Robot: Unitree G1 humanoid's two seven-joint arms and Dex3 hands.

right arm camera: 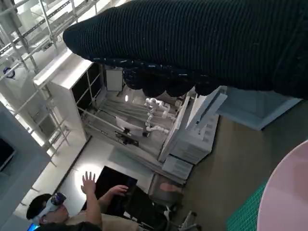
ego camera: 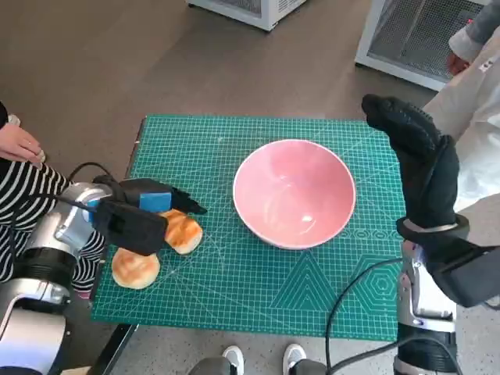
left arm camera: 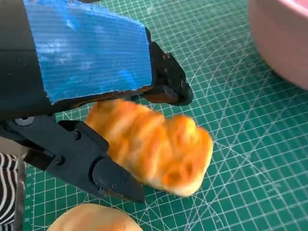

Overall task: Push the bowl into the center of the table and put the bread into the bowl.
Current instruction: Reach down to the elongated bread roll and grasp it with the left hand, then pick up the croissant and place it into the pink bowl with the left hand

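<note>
A pink bowl stands empty on the green cutting mat, a little right of its middle; its wall also shows in the left wrist view and its rim in the right wrist view. My left hand holds a golden piece of bread between its black fingers, low over the mat's left side. A second, round bun lies just beside it. My right hand is raised upright by the bowl's right edge, fingers together, holding nothing.
The green mat covers the small table. A person in striped clothes sits at the left edge, another in white stands at the right. Feet show at the front edge. White cabinets stand beyond.
</note>
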